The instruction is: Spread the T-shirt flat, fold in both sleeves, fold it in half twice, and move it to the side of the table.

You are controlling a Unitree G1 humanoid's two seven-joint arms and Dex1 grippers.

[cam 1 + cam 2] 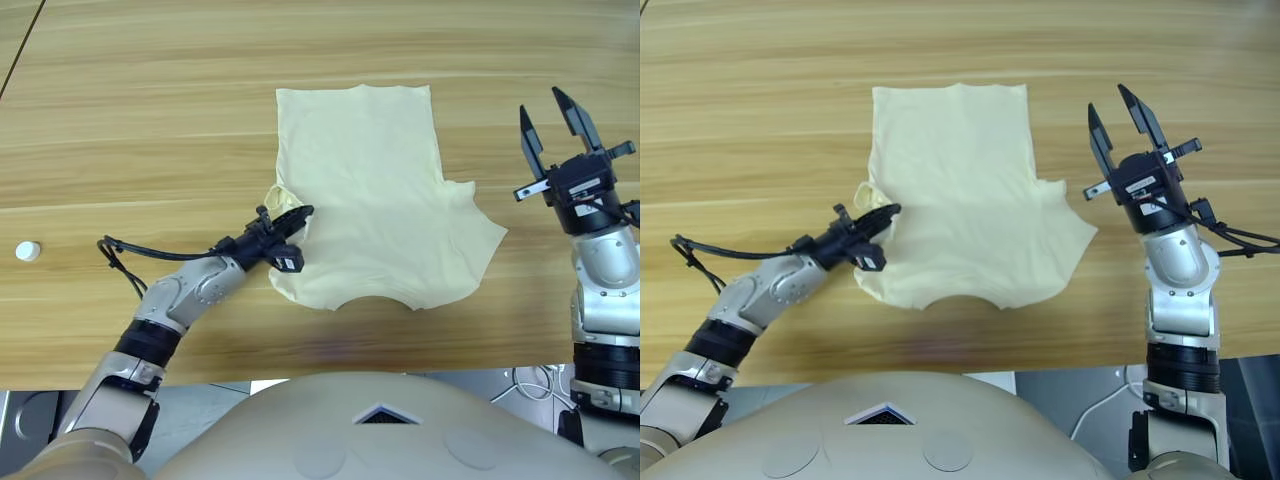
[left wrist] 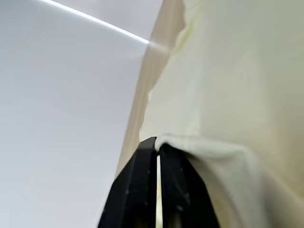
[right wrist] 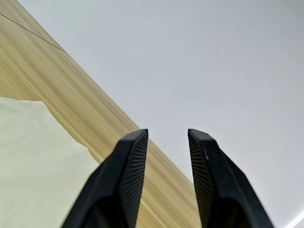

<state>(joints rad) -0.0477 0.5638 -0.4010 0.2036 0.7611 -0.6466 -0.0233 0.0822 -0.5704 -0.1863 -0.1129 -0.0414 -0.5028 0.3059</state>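
A pale yellow T-shirt (image 1: 370,190) lies mid-way across the wooden table (image 1: 140,120), collar toward the robot. The left gripper (image 1: 298,213) reaches low, fingers pinched tight on the shirt's bunched left sleeve. The right gripper (image 1: 545,108) stands raised beside the right sleeve, fingers spread, holding nothing.

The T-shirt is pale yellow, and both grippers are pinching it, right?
Not quite. Only the left gripper pinches the pale yellow T-shirt, at its sleeve edge. The right gripper is open and apart from the shirt, holding nothing, as the left eye view shows.
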